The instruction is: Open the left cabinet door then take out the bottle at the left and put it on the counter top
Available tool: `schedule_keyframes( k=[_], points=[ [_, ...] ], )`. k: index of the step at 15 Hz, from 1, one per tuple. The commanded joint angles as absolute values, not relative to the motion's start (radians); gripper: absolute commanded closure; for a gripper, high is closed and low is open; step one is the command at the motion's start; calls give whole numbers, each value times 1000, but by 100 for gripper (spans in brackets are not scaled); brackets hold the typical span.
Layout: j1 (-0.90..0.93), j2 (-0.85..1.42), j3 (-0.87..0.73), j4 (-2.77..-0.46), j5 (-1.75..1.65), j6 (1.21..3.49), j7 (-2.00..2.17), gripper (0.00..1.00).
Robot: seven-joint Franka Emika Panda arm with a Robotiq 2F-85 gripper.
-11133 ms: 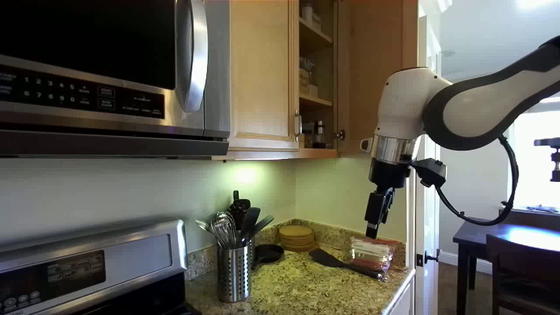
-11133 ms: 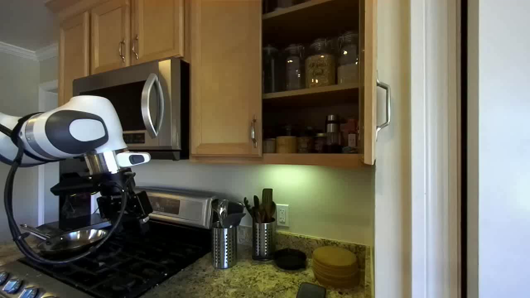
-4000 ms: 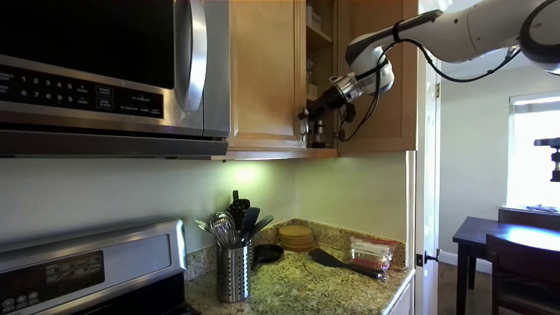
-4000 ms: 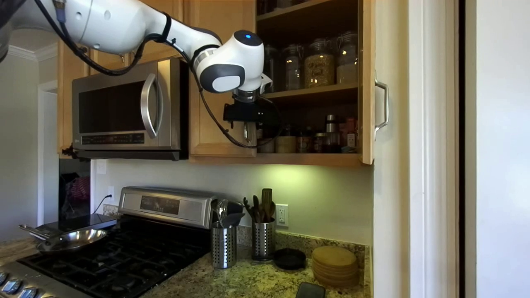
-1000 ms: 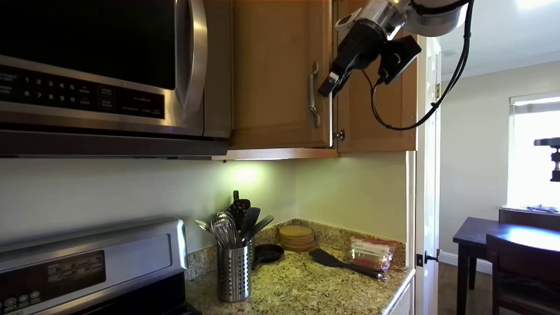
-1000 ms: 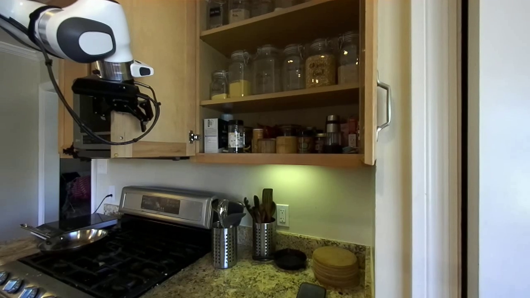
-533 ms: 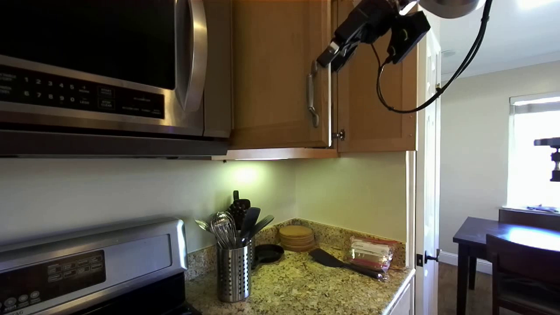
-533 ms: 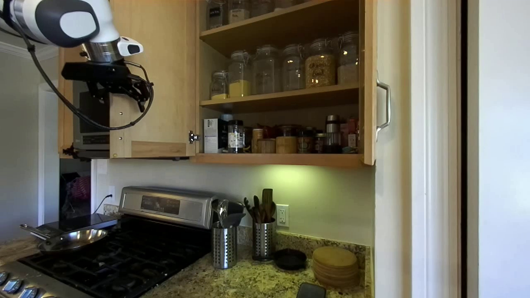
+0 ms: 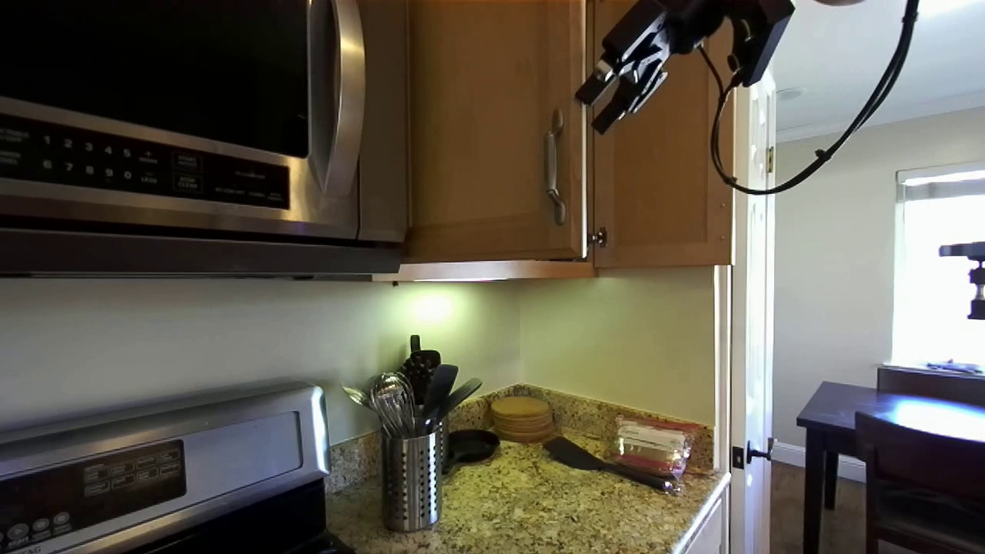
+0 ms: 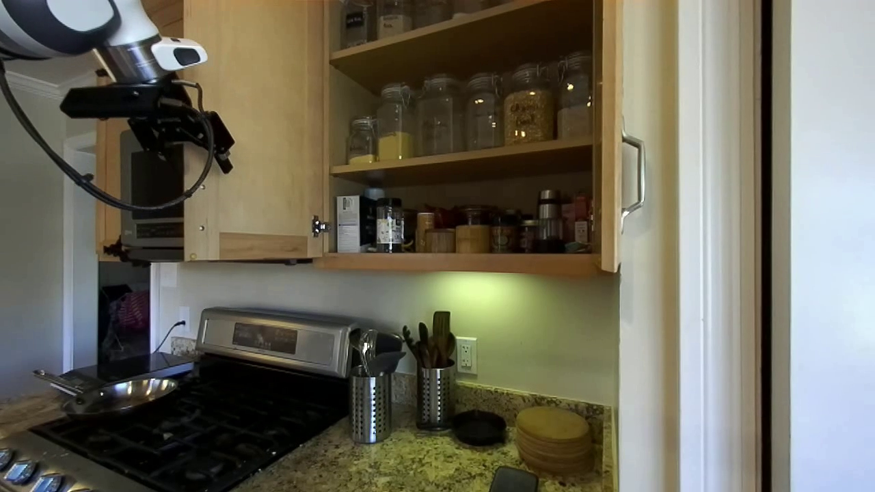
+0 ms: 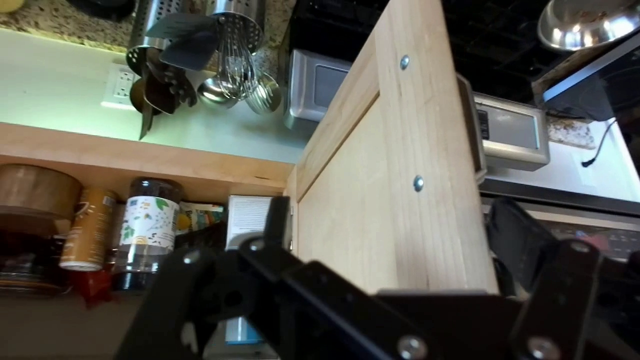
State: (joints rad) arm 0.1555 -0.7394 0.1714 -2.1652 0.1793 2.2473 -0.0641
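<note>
Nearest in the wrist view, the black end effector (image 11: 390,205) has its fingers (image 11: 278,220) spread wide apart, gripping nothing; the pale wooden edge of the left cabinet door (image 11: 350,215), standing open, shows between them, and whether they touch it I cannot tell. Round screw heads (image 11: 418,183) dot that edge. Beyond, upright towards the left end of a wooden cabinet shelf (image 10: 451,262), stands the bottle (image 10: 389,232), dark-capped, its white label (image 11: 150,220) printed with green leaves and lettering too small to read. In an exterior view a white carton (image 10: 348,225) with blurred print is just to its left and a brown can (image 10: 424,223) near its right; the can's pale writing in the wrist view is illegible too. The microwave (image 9: 154,69), steel and black glass, has a keypad (image 9: 142,158) showing the digits 1 to 9 and 0. Below lies the countertop (image 9: 539,500), speckled tan-and-brown stone, bearing two perforated steel utensil holders (image 10: 370,413) and a stack of yellowish discs (image 10: 554,447). Farthest off is a bright window (image 9: 935,300).
</note>
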Motion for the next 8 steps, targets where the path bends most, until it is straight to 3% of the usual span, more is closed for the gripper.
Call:
schedule_keyframes(
  k=[1, 8],
  points=[
    [98, -816, 190, -2228, 106, 2223, 57, 0],
    [25, -857, 187, -2256, 33, 2126, 161, 0]
  ],
)
